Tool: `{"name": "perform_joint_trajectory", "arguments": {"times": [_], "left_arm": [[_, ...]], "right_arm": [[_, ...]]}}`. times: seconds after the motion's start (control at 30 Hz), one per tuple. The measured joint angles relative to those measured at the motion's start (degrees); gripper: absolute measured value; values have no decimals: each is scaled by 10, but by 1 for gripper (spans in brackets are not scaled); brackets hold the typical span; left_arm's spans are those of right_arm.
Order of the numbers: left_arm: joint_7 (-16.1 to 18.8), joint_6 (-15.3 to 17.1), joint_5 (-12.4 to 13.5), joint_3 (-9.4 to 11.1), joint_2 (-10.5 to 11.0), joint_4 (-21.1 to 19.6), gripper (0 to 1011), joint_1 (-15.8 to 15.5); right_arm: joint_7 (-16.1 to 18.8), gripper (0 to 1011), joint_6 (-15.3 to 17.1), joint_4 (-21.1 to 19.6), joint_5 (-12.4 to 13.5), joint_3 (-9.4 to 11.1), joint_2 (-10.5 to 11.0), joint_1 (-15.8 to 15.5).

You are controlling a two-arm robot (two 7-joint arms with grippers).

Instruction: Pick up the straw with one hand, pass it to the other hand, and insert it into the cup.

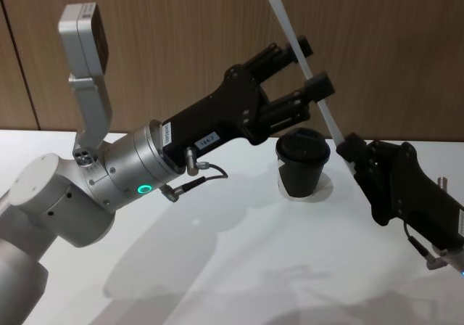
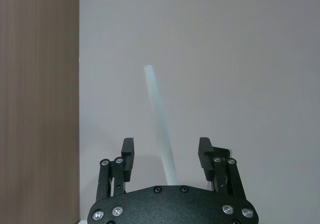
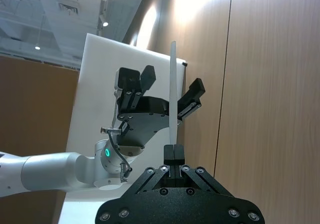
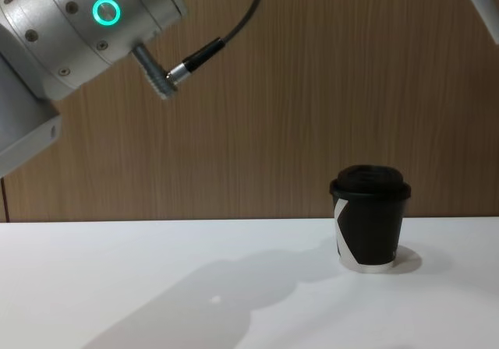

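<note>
so the white counter is mostly bare, everything interesting is happening up in the air above it.

biggest thing in the head view is the left arm, coming in from the left with its silver wrist and glowing green ring. the left gripper is raised above the cup and its fingers are spread wide, one on each side of the straw. from the left wrist view there's a clear gap on both sides, so it's straddling the straw, not gripping it.

the right gripper sits lower on the right, just beside the cup, and its fingers are pinched tight on the straw's bottom end.

the cup stands upright on the counter toward the back, black lid on, nothing in it. can't tell from here where the lid's opening is.

the straw is well off the counter, tilted, its top end leaning toward the robot's left and poking up past the left fingers.

progress-wise i'd say: pickup done, handover about halfway. what's left is the left fingers closing, the right ones letting go, then lining the straw up over the lid and pushing it in. insertion hasn't started.
</note>
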Motion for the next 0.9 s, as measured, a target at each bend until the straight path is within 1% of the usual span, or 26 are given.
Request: {"name": "perform_joint_trajectory", "arguments": {"times": [0.1,0.13,0.17,0.2,0.23,0.3,0.33,0.4,0.43,0.47,0.5,0.57,0.6,0.63,0.67,0.7,0.77,0.9], "left_arm": [[-1,0,0,1,0,0,713,-1],[-2,0,-1,1,0,0,713,-1],[-2,-1,-1,2,0,1,653,-1],[-3,-1,-1,2,0,1,634,-1],[-3,-1,-1,2,0,1,594,-1],[-3,-1,-1,2,0,1,562,-1],[-4,-1,-1,2,0,1,494,-1],[-4,-1,-1,3,0,1,451,-1],[-4,-1,-1,3,-1,1,386,-1],[-5,-1,-1,3,-1,1,367,-1],[-5,-1,-1,3,0,1,325,-1],[-5,-1,-2,3,-1,1,305,-2],[-5,-1,-2,3,-1,1,248,-2],[-5,-1,-2,3,0,2,227,-2],[-6,-2,-2,3,-1,2,166,-2],[-6,-2,-2,3,-1,2,157,-2],[-6,-2,-2,4,-1,2,105,-2],[-6,-2,-2,4,0,2,72,-2]], "right_arm": [[0,0,0,0,0,0,0,0],[0,0,0,0,0,0,0,0],[0,0,0,0,0,0,0,0],[0,0,0,0,0,0,0,0],[0,0,0,0,0,0,0,0],[0,0,0,0,0,0,0,0],[0,0,0,0,0,0,0,0],[0,0,0,0,0,0,0,0],[0,0,0,0,0,0,0,0],[0,0,0,0,0,0,0,0],[0,0,0,0,0,0,0,0],[0,0,0,0,0,0,0,0],[0,0,0,0,0,0,0,0],[0,0,0,0,0,0,0,0],[0,0,0,0,0,0,0,0],[0,0,0,0,0,0,0,0],[0,0,0,0,0,0,0,0],[0,0,0,0,0,0,0,0]]}}
